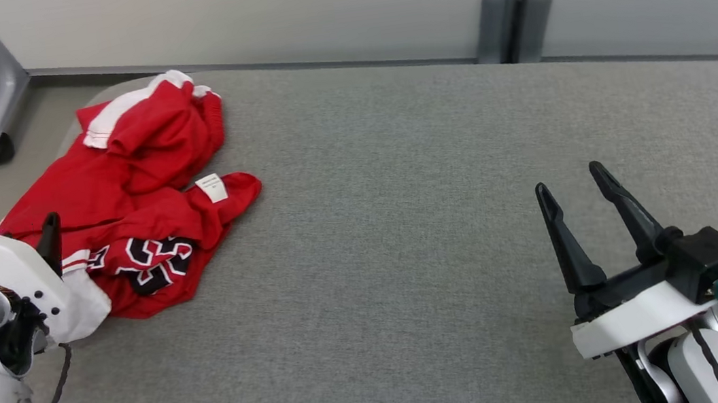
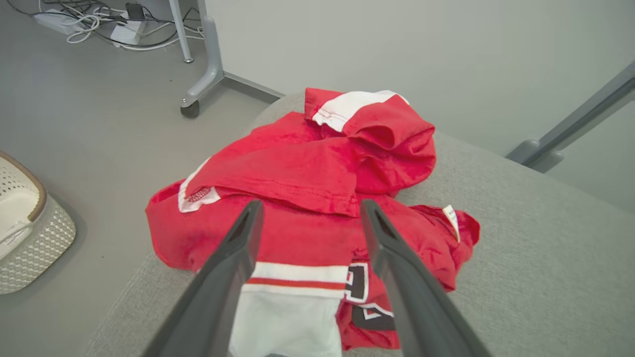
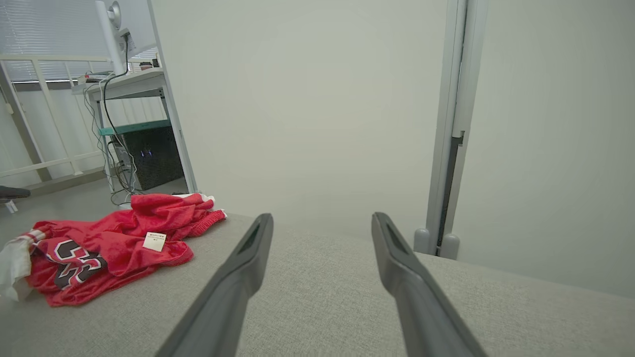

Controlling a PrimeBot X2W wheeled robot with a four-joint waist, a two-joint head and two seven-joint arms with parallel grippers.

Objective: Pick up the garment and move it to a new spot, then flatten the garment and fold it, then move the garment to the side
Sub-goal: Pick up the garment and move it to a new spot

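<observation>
Left jaws gape just over the crumpled red garment [image 2: 307, 168].

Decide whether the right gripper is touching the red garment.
Apart. The head view shows the right gripper open at the lower right, with a broad stretch of bare grey surface between it and the red garment at the left.
</observation>
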